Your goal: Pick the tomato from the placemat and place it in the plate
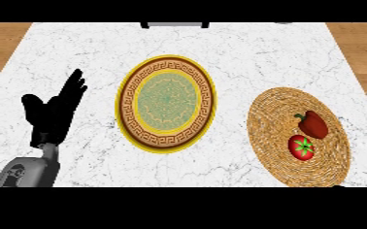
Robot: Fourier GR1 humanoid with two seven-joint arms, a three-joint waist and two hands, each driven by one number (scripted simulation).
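The placemat (299, 136) is cut off at its lower edge by the frame.

Around the round yellow-rimmed patterned plate (166, 103) the white marble counter (237, 48) lies bare on every side. Right of the plate, the round woven straw placemat (276, 126) carries a red bell pepper (313, 123) just beside the red tomato (302, 147), crowding it from the far side. Left of the plate rests the open black left hand (54, 111).

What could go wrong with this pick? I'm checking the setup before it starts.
The tomato lies right against a red pepper on the placemat, so a hand could nudge or grab the pepper instead. The only hand showing, the left hand, rests far across the plate.
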